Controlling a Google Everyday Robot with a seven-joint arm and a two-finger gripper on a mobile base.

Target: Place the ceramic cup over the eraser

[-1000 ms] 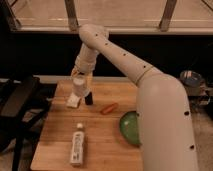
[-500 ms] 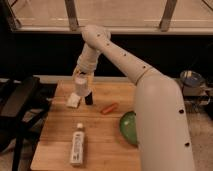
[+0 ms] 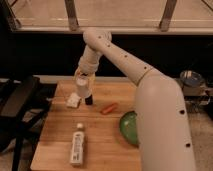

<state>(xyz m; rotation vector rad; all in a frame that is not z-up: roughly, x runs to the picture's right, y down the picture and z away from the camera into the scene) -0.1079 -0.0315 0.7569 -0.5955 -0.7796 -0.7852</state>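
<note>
My gripper (image 3: 83, 79) hangs from the white arm over the back left of the wooden table (image 3: 100, 145). It is opening around the ceramic cup (image 3: 83, 87), a small white tapered cup tilted, mouth down. The eraser (image 3: 89, 100), a small black block, stands on the table just below and slightly right of the cup. The cup's lower edge is close to the eraser's top; I cannot tell whether they touch.
A flat white block (image 3: 73, 100) lies left of the eraser. An orange carrot-like piece (image 3: 109, 107) lies to the right. A green bowl (image 3: 129, 127) sits partly behind my arm. A white labelled bottle (image 3: 77, 144) lies at the front. A dark chair (image 3: 17, 107) stands left.
The gripper with the cup has shifted slightly right and down toward the eraser. The things on the table have not moved.
</note>
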